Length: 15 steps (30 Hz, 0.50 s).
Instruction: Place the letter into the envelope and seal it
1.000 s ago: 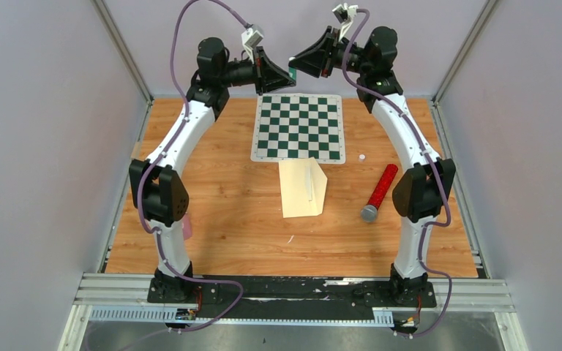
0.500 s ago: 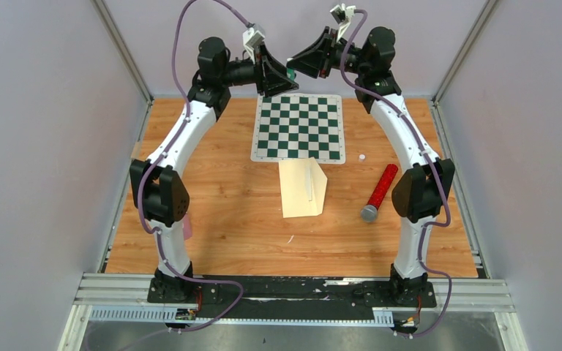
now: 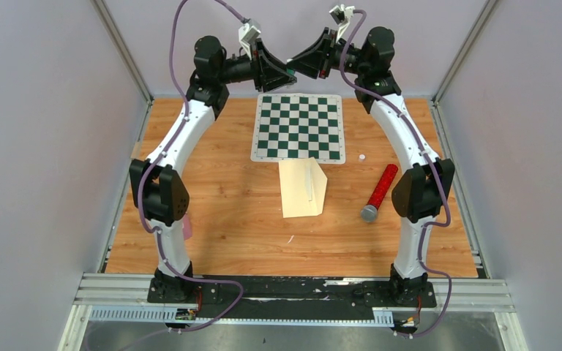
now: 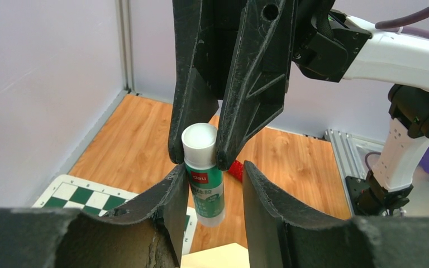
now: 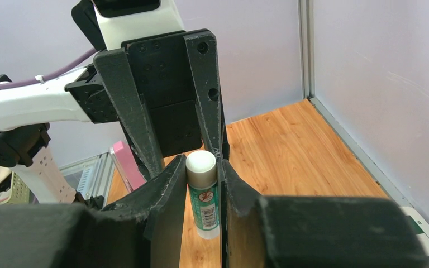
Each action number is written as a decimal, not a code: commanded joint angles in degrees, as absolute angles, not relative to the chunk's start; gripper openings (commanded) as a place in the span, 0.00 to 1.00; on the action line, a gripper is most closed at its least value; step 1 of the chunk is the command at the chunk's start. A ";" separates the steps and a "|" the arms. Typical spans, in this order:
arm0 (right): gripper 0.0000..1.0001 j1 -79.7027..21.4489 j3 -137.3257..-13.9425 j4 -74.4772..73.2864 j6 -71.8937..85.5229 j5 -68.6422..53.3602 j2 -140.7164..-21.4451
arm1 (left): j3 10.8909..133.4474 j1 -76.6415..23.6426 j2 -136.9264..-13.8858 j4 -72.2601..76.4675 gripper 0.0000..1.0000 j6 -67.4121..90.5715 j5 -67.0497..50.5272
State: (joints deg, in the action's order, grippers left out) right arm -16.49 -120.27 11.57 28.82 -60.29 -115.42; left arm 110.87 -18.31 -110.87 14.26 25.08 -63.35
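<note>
The cream envelope (image 3: 302, 189) lies on the table in front of the chessboard, its flap open to the right; its corner shows in the left wrist view (image 4: 218, 258). The bordered letter is not visible. Both grippers meet high above the board's far edge. My right gripper (image 3: 293, 61) (image 5: 202, 165) is shut on the white-capped end of a green and white glue stick (image 5: 203, 201) (image 4: 205, 187). My left gripper (image 3: 286, 74) (image 4: 213, 167) is open around the stick's green body, its left finger against the stick and a gap on the right.
A green and white chessboard (image 3: 298, 128) lies at the back centre. A red cylinder with a grey end (image 3: 379, 192) lies to the right of the envelope. A pink object (image 3: 188, 228) sits by the left arm at the table's left edge.
My left gripper has stayed beside the right gripper and the glue stick. The right gripper has barely moved. The envelope has not moved.
</note>
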 commanded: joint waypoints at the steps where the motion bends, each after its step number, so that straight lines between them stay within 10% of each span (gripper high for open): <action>1: 0.00 -16.83 -122.29 11.60 27.67 -59.78 -115.30 | 114.04 -18.28 -111.35 16.95 0.45 26.13 -63.46; 9: 0.01 -16.81 -122.17 11.78 27.69 -59.69 -115.15 | 115.22 -18.27 -112.65 16.61 0.24 26.55 -63.02; 15: 0.45 -16.65 -123.29 9.47 25.98 -55.62 -114.60 | 116.11 -18.24 -112.88 16.23 0.01 26.73 -61.26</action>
State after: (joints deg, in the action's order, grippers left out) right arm -16.49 -120.31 11.27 27.92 -59.86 -115.42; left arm 112.97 -18.22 -112.66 14.48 26.79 -62.37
